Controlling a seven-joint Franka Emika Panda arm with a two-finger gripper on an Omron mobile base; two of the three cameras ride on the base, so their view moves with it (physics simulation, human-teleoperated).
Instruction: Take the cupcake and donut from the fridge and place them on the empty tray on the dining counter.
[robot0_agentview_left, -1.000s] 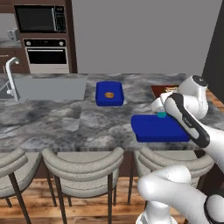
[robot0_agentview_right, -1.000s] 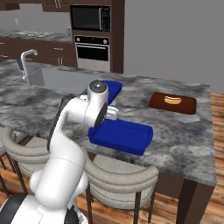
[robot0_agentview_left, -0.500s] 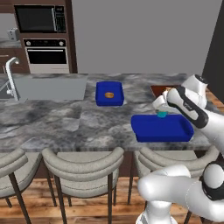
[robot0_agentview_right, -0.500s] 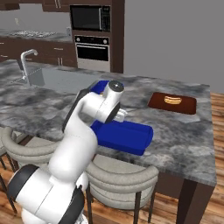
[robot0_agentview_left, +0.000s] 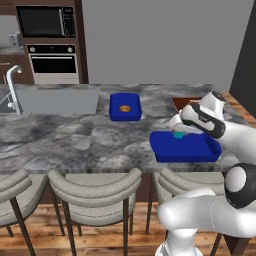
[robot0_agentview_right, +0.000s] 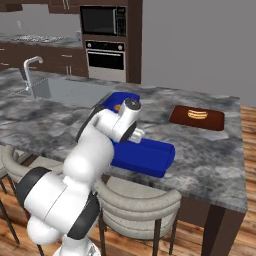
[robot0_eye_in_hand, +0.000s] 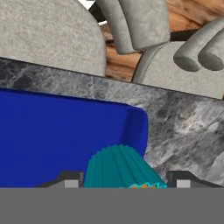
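Over the far edge of the tray (robot0_agentview_left: 192, 149), the gripper (robot0_eye_in_hand: 120, 179) holds the cupcake (robot0_eye_in_hand: 119, 167): in the hand view the teal pleated wrapper sits squarely between the two dark fingertips (robot0_eye_in_hand: 70, 179), the jaws closed against its sides. From the left base view the cupcake (robot0_agentview_left: 178, 134) shows as a small teal spot at the tray's far left edge, right under the hand. Whether its base already touches the tray floor cannot be told.

The tray itself is the wide blue one, lying on the dining counter (robot0_agentview_left: 75, 135) near that counter's front edge; in the right base view the tray (robot0_agentview_right: 150, 156) juts out from behind the white arm. Beyond the tray, farther back on the counter, sits the smaller blue tray (robot0_agentview_left: 125, 106) with a brown round pastry (robot0_agentview_left: 125, 108) in it. To the right of the wide tray, toward the counter's end, lies the flat brown tray (robot0_agentview_right: 196, 117) with a bun-like item on it.

Against the picture of a second ago, the hand has shifted only slightly: the forearm still lies across the right side of the tray, and the hand sits at the tray's far rim. Half a second ago the cupcake hung slightly higher, above the tray's back edge; it now appears lower. Both trays, the pastry and the brown tray lie as they did, and the base has not shifted.
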